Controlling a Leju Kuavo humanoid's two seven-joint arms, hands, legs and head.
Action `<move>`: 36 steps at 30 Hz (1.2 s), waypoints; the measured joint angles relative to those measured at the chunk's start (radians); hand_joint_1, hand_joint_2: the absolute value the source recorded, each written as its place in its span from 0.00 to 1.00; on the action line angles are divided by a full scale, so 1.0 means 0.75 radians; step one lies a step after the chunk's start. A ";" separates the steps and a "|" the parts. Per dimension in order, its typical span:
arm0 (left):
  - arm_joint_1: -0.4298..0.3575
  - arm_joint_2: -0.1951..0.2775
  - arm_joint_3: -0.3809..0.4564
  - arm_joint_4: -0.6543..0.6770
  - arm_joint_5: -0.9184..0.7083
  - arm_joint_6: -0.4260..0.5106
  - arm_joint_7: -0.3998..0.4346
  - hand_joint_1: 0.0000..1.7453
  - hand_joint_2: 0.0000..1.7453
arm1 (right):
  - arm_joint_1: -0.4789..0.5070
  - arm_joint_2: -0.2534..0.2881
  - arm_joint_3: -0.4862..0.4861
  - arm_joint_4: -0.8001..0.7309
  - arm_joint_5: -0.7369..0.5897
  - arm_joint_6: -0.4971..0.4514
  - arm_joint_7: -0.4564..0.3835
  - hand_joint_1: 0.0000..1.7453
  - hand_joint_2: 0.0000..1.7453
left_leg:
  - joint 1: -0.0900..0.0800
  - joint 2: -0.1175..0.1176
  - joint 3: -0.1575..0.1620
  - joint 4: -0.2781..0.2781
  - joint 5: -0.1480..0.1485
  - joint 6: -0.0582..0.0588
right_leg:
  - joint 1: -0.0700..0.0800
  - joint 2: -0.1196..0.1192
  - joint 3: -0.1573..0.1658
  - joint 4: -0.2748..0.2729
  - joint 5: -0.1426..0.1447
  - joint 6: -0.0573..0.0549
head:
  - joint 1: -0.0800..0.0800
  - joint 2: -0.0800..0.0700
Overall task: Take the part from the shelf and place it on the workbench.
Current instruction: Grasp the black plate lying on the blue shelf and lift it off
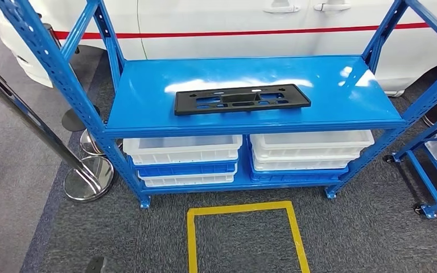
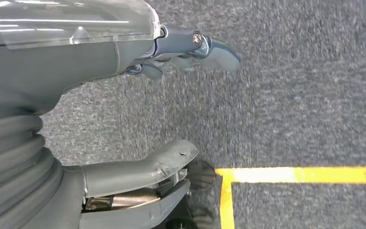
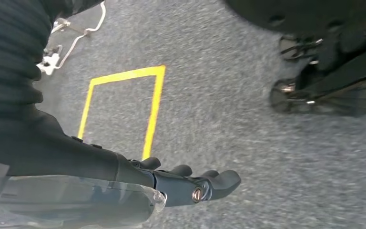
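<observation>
- Head view: the black part (image 1: 242, 99), a long flat plate with cut-outs, lies flat on the top deck of the blue shelf (image 1: 148, 99), near the deck's middle and a little toward its front edge, with nothing on it or touching it.
- Under that deck, on the shelf's lower level, stand two stacks of shallow bins: the left stack (image 1: 183, 161) of white and blue ones, the right stack (image 1: 307, 150) of white ones over a blue one.
- Behind the shelf stands a white car (image 1: 233, 25) with a red stripe along its doors.
- Left of the shelf a chrome barrier post (image 1: 31, 126) leans up from its round base, close to the shelf's front-left leg.
- Right of the shelf, part of a second blue rack (image 1: 432, 165) on castors holds a white bin.
- On the grey carpet before the shelf, a yellow taped rectangle (image 1: 242, 209) marks the floor.
- Left wrist view: the left hand (image 2: 171, 109) hangs above the carpet beside a corner of the yellow tape, thumb and fingers (image 2: 209, 50) well apart, holding nothing.
- Right wrist view: the right hand (image 3: 171, 183) hangs over the carpet near the taped rectangle, its dark fingers (image 3: 219, 181) stretched out straight and empty.
</observation>
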 joint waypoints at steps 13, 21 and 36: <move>-0.004 -0.015 0.078 0.028 -0.067 0.007 -0.016 0.00 1.00 | -0.024 0.014 -0.072 0.000 0.064 -0.010 -0.016 0.00 1.00 | -0.005 0.001 -0.001 0.001 -0.002 0.007 | -0.003 0.001 -0.109 0.219 -0.085 0.006 | 0.000 0.000; -0.037 -0.106 0.532 0.202 -0.478 0.035 -0.114 0.00 1.00 | -0.181 0.103 -0.511 0.000 0.447 -0.069 -0.123 0.00 1.00 | 0.006 -0.007 -0.140 0.317 -0.135 -0.068 | 0.001 -0.002 0.050 -0.150 0.118 -0.055 | -0.001 0.000; -0.061 -0.158 0.807 0.300 -0.745 0.055 -0.241 0.00 1.00 | -0.268 0.149 -0.799 -0.001 0.650 -0.131 -0.248 0.00 1.00 | -0.003 -0.004 -0.012 0.002 0.010 0.007 | -0.001 0.003 -0.098 0.187 -0.027 0.011 | 0.000 0.000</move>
